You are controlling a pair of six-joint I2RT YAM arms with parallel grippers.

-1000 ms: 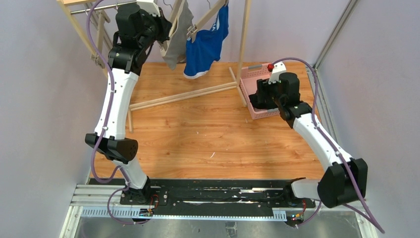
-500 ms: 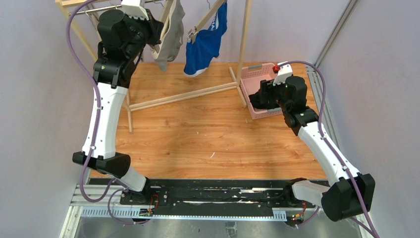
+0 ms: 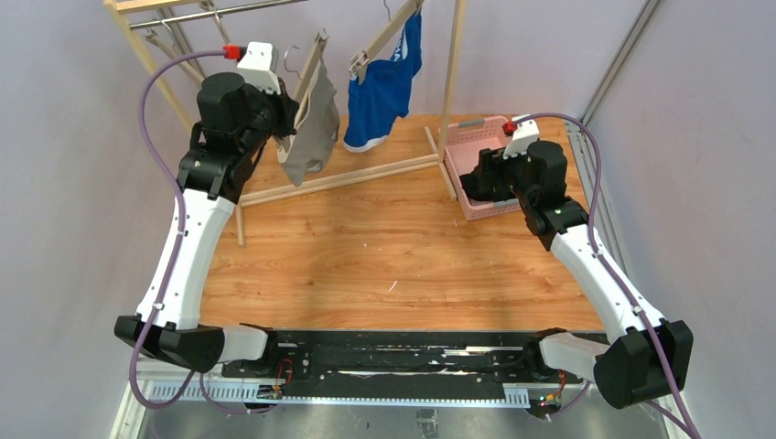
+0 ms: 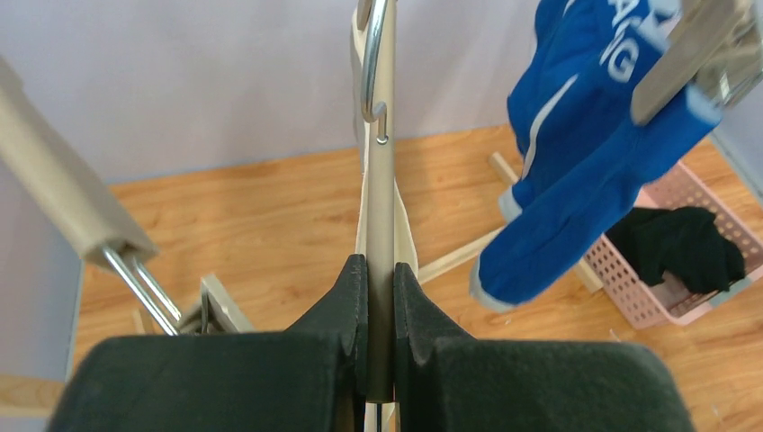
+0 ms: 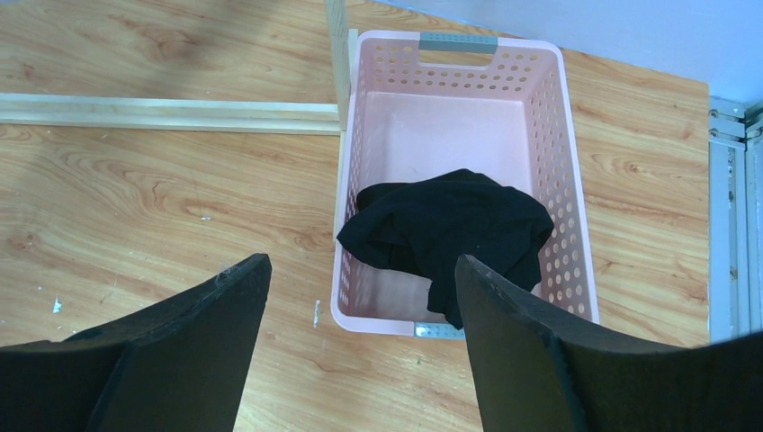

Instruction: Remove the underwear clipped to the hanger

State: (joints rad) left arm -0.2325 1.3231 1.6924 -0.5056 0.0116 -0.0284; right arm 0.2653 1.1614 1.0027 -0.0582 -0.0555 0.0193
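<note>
Three pairs of shorts made up the job, and the grey shorts (image 3: 311, 137) were the live one. They hung down from a wooden hanger (image 4: 381, 207) that sat just in front of the left half of the rack (image 3: 450, 64), its hook apparently clear of the rail. The left tool (image 4: 380, 270) was clamped tight on that hanger's bar, whose long axis ran straight away from the fingers, with the cloth dropping below.

Pulling the shorts free would likely fall to the right tool (image 5: 360, 265). It hovered with jaws wide and nothing in them, well beyond the rack's right post, over the pink basket (image 5: 576, 225) where the black shorts (image 5: 450, 225) lay.

Under the rack's right end the blue shorts (image 3: 382, 91) hung clipped. Together with that post, they stood in the way of a straight reach across the table (image 3: 366, 238).
</note>
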